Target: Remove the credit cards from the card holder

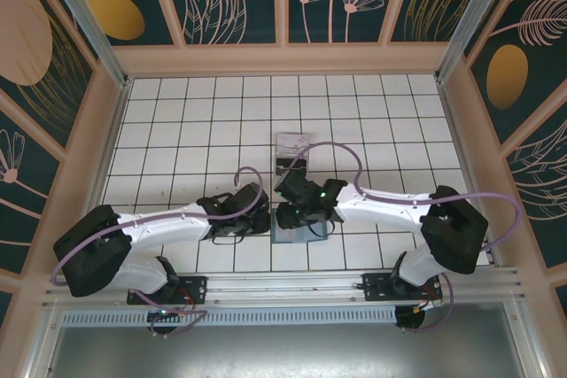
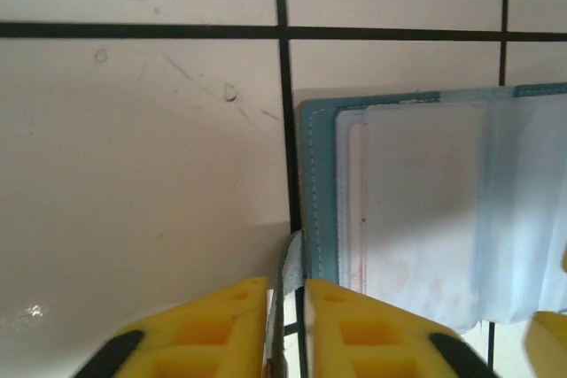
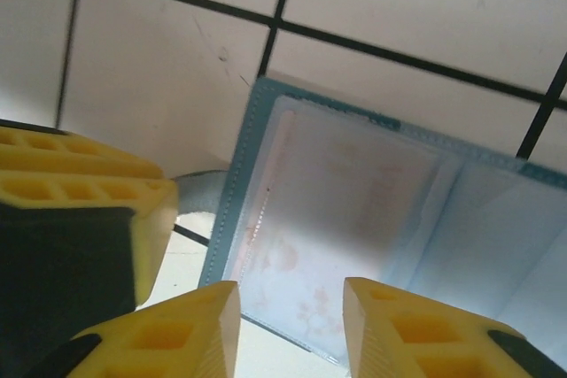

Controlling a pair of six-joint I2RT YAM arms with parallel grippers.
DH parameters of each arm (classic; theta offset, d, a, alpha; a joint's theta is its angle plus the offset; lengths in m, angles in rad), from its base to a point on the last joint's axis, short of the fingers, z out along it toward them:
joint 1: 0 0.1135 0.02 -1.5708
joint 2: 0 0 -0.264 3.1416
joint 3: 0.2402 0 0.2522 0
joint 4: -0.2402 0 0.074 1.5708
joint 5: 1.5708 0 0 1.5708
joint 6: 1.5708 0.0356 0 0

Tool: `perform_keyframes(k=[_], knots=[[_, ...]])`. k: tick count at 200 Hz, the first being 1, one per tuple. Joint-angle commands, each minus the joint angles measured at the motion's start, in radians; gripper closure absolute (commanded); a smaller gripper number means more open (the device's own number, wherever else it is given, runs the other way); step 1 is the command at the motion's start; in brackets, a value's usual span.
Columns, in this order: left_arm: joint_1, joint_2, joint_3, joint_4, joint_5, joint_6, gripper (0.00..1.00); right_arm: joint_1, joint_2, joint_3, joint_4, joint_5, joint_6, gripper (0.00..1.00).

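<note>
The card holder (image 1: 299, 235) is lying open, bottom middle. The left gripper (image 2: 285, 298), almost shut, has its strap loose between the fingers. The right gripper (image 3: 291, 305), half open and empty, is lining up to pinch the pale credit card (image 3: 345, 192).

We see the left arm (image 1: 164, 227) and right arm (image 1: 390, 205), white with black joints, lilac cables (image 1: 335, 144) looping beside them; left pincer (image 2: 285, 282) and right pincer (image 3: 291, 285) yellow, hollow-celled.

Tiled table (image 1: 195, 121) beneath card holder (image 2: 321, 201) and tray (image 1: 292, 143)
</note>
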Motion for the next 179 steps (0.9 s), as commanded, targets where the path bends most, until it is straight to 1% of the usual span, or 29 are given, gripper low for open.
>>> perform_keyframes(k=[1,32,54,80,103,142,179], knots=[[0.005,-0.037,-0.031,0.013,-0.015,-0.024,0.77,0.023,0.054,0.024,-0.033,0.055,0.044,0.58],[0.005,-0.080,-0.074,0.021,-0.029,-0.041,0.78,0.045,0.129,0.076,-0.067,0.084,0.037,0.52],[0.004,-0.090,-0.104,0.046,-0.016,-0.046,0.82,0.055,0.174,0.104,-0.090,0.092,0.038,0.51],[0.006,-0.099,-0.120,0.059,-0.017,-0.046,0.84,0.065,0.219,0.137,-0.126,0.107,0.040,0.47],[0.006,-0.099,-0.130,0.068,-0.014,-0.045,0.86,0.074,0.258,0.159,-0.173,0.136,0.043,0.47],[0.006,-0.090,-0.121,0.053,-0.014,-0.034,0.89,0.088,0.308,0.192,-0.221,0.178,0.047,0.54],[0.006,-0.095,-0.122,0.046,-0.016,-0.034,0.90,0.092,0.305,0.207,-0.232,0.192,0.055,0.72]])
